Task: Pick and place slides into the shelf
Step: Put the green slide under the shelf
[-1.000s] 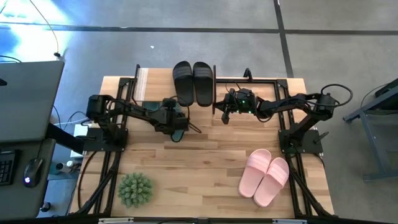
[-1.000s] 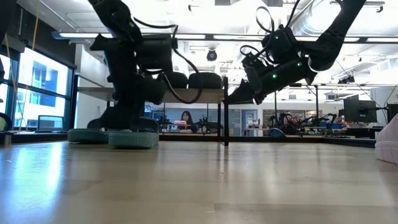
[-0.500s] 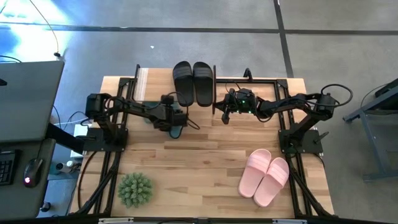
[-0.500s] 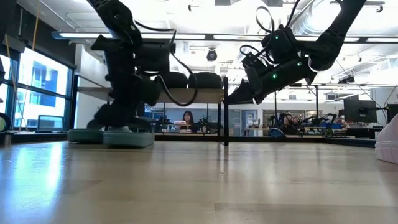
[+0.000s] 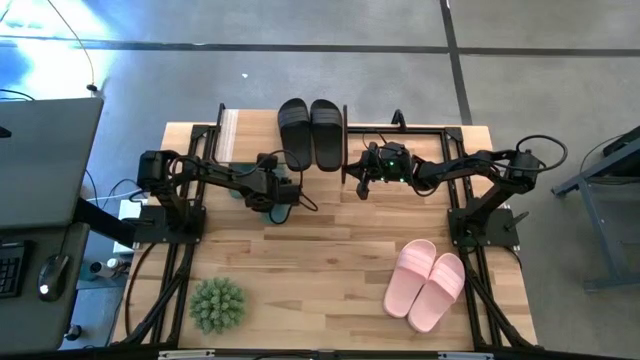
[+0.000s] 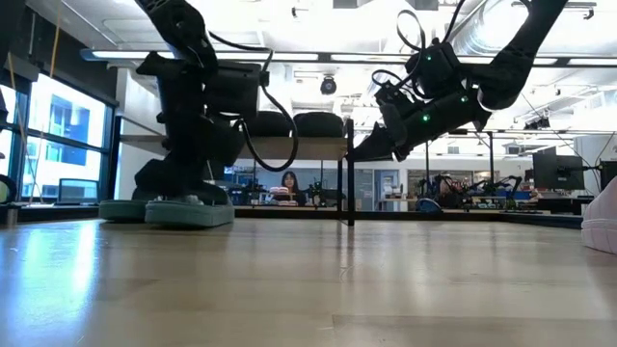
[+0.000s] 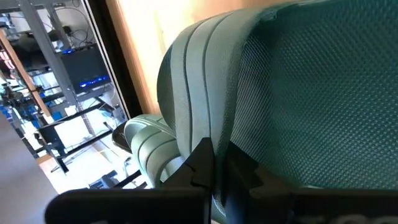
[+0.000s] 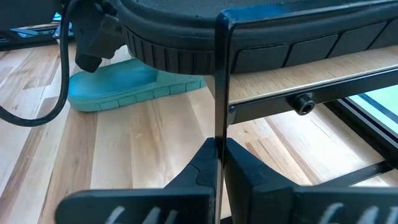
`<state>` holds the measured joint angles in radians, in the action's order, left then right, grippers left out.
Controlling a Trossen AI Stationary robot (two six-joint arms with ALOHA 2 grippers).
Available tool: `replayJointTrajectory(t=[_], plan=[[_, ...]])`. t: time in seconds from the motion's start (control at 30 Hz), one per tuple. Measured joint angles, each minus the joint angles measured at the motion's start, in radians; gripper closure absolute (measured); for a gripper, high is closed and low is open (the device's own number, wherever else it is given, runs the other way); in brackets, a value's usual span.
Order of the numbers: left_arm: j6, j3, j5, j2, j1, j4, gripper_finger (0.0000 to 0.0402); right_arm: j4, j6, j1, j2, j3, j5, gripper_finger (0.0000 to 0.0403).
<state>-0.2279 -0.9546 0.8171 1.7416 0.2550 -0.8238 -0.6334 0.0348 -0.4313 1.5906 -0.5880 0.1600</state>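
Two black slides (image 5: 310, 133) lie on the top board of the shelf (image 5: 231, 132) at the table's far middle. My left gripper (image 5: 272, 195) is shut on a dark green slide (image 5: 284, 207) just in front of the shelf; it also shows in the low view (image 6: 188, 211). The second green slide (image 7: 146, 146) lies beside it, toward the table's left (image 6: 123, 207). My right gripper (image 5: 360, 186) is shut at the shelf's near right post (image 8: 219, 87). The pink pair (image 5: 426, 283) lies at the near right. My left gripper pinches the edge of the green slide's ribbed strap (image 7: 189, 134) between its two fingers, coming from the table's left and slanting down. The slide's sole rests flat on the table (image 6: 193, 220). My right gripper has the shelf's thin black post (image 8: 218, 134) between its two shut fingers, coming level from the table's right.
A spiky green plant ball (image 5: 218, 305) stands at the near left. The arm mounts (image 5: 170, 215) (image 5: 482, 225) stand at the table's left and right sides. Bare wood lies in the near middle (image 5: 320, 290).
My left gripper has gone toward the table's left and a little toward the far edge, sliding the green slide along the table closer to the second green slide and the shelf. The slide stays flat on its sole.
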Motion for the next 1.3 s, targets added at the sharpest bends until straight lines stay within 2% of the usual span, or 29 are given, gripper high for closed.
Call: replayJointTrajectory(t=[0.17,0.5,0.67,0.83,1.03,1.2,1.3], plan=[[0.017,0.0,-0.041,0.0,0.0,-0.016,0.0371,0.0,0.0,0.0,0.0,0.0,0.0,0.0403],[0.065,-0.008,-0.057,0.0,0.0,-0.072,0.0268,0.0,0.0,0.0,0.0,0.0,0.0,0.0403],[0.118,-0.04,-0.059,0.001,0.0,-0.135,0.0228,0.0,0.0,0.0,0.0,0.0,0.0,0.0403],[0.183,-0.094,-0.111,0.001,-0.022,-0.213,0.0209,0.0,0.0,0.0,0.0,0.0,0.0,0.0403],[0.247,-0.163,-0.152,0.001,-0.116,-0.275,0.021,0.0,0.0,0.0,0.0,0.0,0.0,0.0403],[0.345,-0.239,-0.277,0.001,-0.232,-0.317,0.0218,0.0,0.0,0.0,0.0,0.0,0.0,0.0403],[0.411,-0.298,-0.458,0.001,-0.303,-0.329,0.022,0.0,0.0,0.0,0.0,0.0,0.0,0.0403]])
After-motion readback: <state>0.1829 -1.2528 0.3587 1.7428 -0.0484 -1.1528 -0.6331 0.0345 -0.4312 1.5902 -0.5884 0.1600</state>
